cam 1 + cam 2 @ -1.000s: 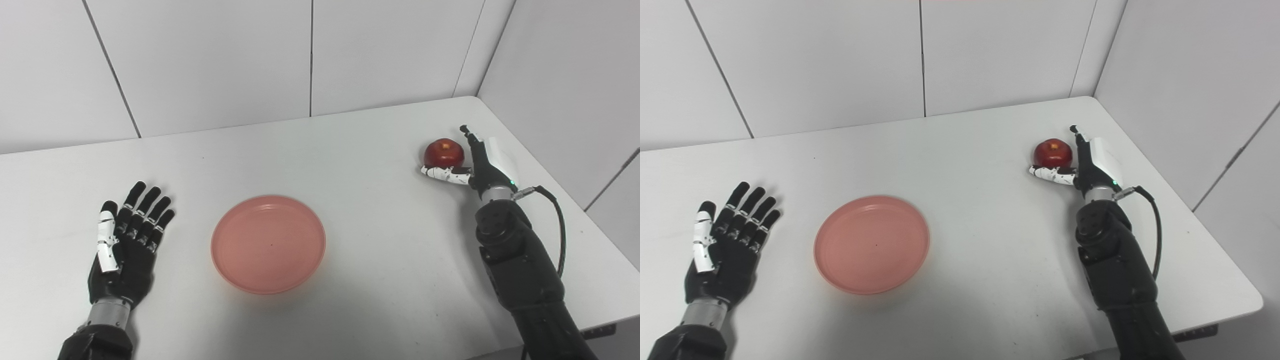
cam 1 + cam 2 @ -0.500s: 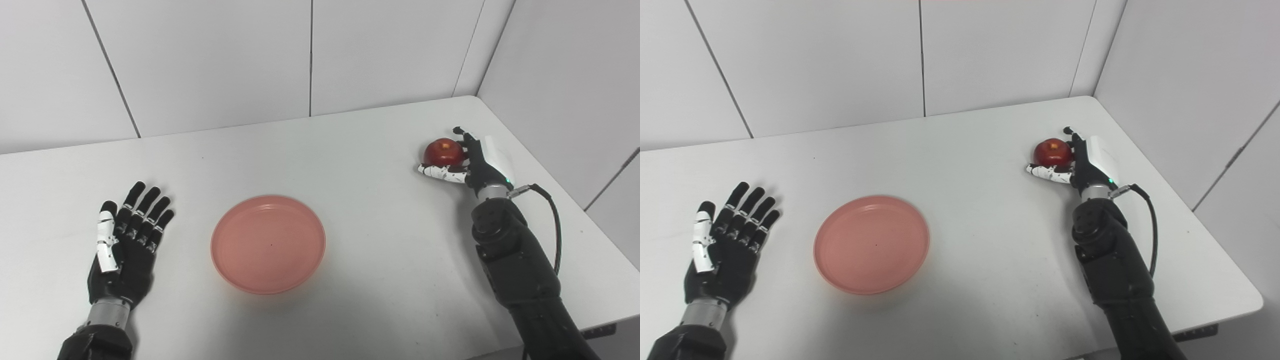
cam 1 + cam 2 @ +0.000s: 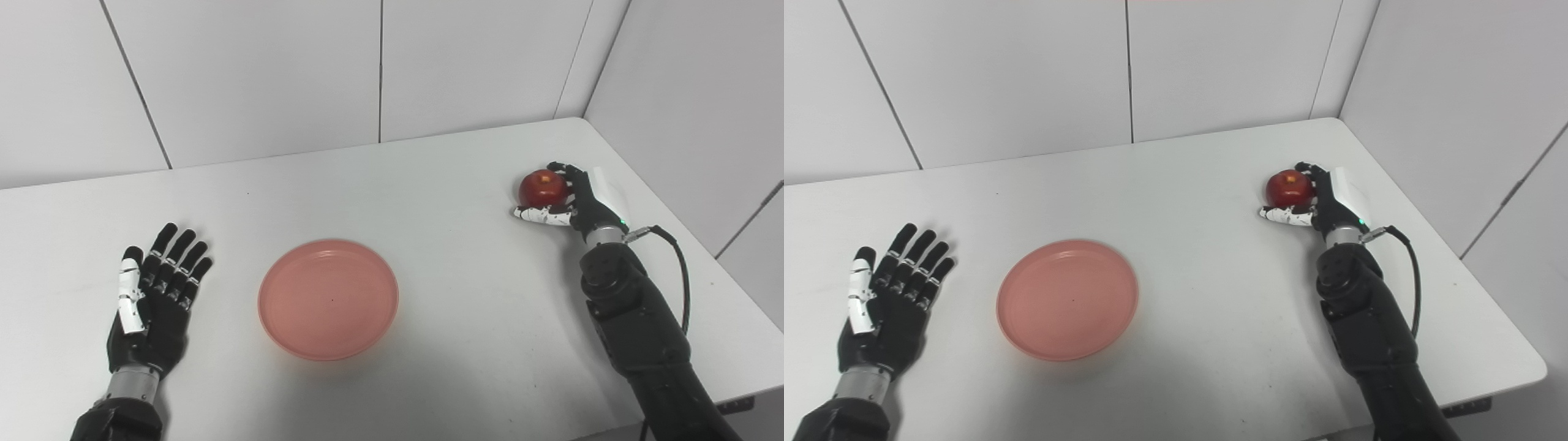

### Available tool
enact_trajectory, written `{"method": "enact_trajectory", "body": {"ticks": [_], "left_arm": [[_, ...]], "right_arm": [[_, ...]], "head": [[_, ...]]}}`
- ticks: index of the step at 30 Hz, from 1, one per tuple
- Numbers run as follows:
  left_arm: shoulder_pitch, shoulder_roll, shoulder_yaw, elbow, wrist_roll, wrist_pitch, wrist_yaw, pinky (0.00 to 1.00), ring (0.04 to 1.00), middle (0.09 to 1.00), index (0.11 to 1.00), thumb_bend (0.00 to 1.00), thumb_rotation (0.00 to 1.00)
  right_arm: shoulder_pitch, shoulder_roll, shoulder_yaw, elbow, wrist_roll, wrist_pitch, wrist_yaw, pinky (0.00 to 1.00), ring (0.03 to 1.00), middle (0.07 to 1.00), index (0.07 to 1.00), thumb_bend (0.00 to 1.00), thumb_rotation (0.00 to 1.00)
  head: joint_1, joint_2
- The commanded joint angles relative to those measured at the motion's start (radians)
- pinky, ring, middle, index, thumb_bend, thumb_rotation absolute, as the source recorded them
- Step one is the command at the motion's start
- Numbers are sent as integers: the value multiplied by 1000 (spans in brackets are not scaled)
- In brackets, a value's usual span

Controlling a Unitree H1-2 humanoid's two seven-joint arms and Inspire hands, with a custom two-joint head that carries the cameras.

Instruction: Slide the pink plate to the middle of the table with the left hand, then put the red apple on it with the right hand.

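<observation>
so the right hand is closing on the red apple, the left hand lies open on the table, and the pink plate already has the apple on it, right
Not quite. The pink plate is bare: the left eye view shows the red apple far off it, near the table's right edge. The rest stands: the right hand wraps its fingers around the apple, and the left hand lies open.

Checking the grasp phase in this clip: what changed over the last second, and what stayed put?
The right hand curled its fingers from upright over the top of the red apple, closing around it with the thumb under its near side. The apple itself barely shifted and looks not yet lifted off the table. The pink plate stayed in place, and the left hand stayed flat and open beside it.
</observation>
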Motion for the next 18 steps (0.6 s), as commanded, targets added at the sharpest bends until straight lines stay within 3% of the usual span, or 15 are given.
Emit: {"method": "enact_trajectory", "body": {"ticks": [1, 3, 7, 8, 10, 18], "left_arm": [[-1, 5, -3, 6, 4, 2, 4, 923, 892, 896, 885, 417, 1000], [-1, 6, -3, 5, 2, 1, 2, 924, 893, 897, 888, 416, 1000], [-2, 4, -3, 2, 2, 4, 5, 924, 893, 896, 884, 415, 1000], [-2, 3, -3, 1, 2, 5, 6, 924, 893, 896, 885, 416, 1000], [-2, 1, 0, 1, -1, 7, 9, 925, 893, 897, 885, 415, 1000], [0, 3, -1, 1, 0, 3, 4, 926, 896, 901, 890, 418, 1000]], "right_arm": [[-48, -33, 2, -4, -2, -46, -22, 538, 608, 654, 661, 751, 224], [-54, -38, 10, 14, -10, -53, -29, 497, 565, 605, 593, 709, 203], [-62, -49, 28, 41, -22, -59, -46, 455, 531, 572, 554, 676, 173], [-62, -50, 29, 42, -22, -60, -49, 439, 521, 566, 516, 581, 156], [-66, -51, 33, 50, -27, -61, -62, 407, 498, 554, 495, 527, 144], [-65, -50, 31, 65, -25, -103, -112, 354, 447, 514, 489, 508, 139]], "head": [[1, 0], [2, 3], [2, 3], [2, 3], [2, 3], [9, 4]]}}
